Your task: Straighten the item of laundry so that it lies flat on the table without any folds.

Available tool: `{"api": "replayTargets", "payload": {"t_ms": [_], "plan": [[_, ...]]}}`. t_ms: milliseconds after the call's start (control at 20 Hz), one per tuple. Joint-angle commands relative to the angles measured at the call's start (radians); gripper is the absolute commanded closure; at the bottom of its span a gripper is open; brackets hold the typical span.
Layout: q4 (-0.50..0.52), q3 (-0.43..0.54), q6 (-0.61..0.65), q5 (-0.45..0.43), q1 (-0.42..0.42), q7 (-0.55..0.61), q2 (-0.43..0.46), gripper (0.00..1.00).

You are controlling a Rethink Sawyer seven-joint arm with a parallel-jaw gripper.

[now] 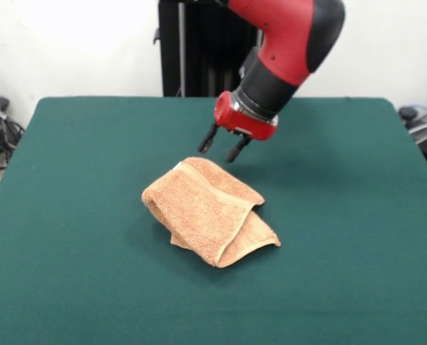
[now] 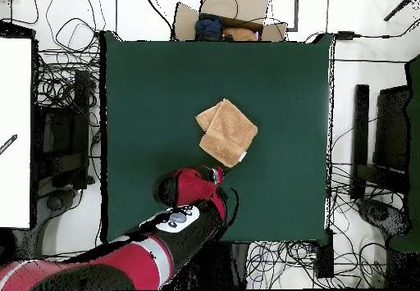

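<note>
Peach-orange terry towel (image 1: pixel 208 210) lies folded over on itself near the middle of the dark green counter (image 1: pixel 70 215), with a lower layer poking out as a corner on the side toward the front camera. The claw (image 1: pixel 223 147) hangs just above the counter, beside the towel's edge that faces the robot; its two dark fingers (image 1: pixel 208 139) are spread apart and hold nothing, and I see no contact with the cloth. In the overhead view the towel (image 2: pixel 227 132) sits just beyond the claw (image 2: pixel 216 173), straight out from the robot's base, and its long axis runs diagonally across the counter (image 2: pixel 139 99). Judgement: the coming move turns on this offset, since the nearest grabbable fold is the robot-side edge directly below and slightly ahead of the fingers, so a short drop forward should reach the top layer. A small pale patch at the towel's robot-side corner in the overhead view may be a tag; no writing on it can be read. No brand marks or labels are legible on the arm or the counter
</note>
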Motion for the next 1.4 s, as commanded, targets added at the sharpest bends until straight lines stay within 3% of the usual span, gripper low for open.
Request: {"api": "replayTargets", "payload": {"t_ms": [50,1400], "plan": [[-0.007,0.093,-0.089,0.063,-0.002,0.302,0.072,0.0],[-0.079,0.095,-0.195,0.007,-0.117,0.212,0.118,0.0]]}}
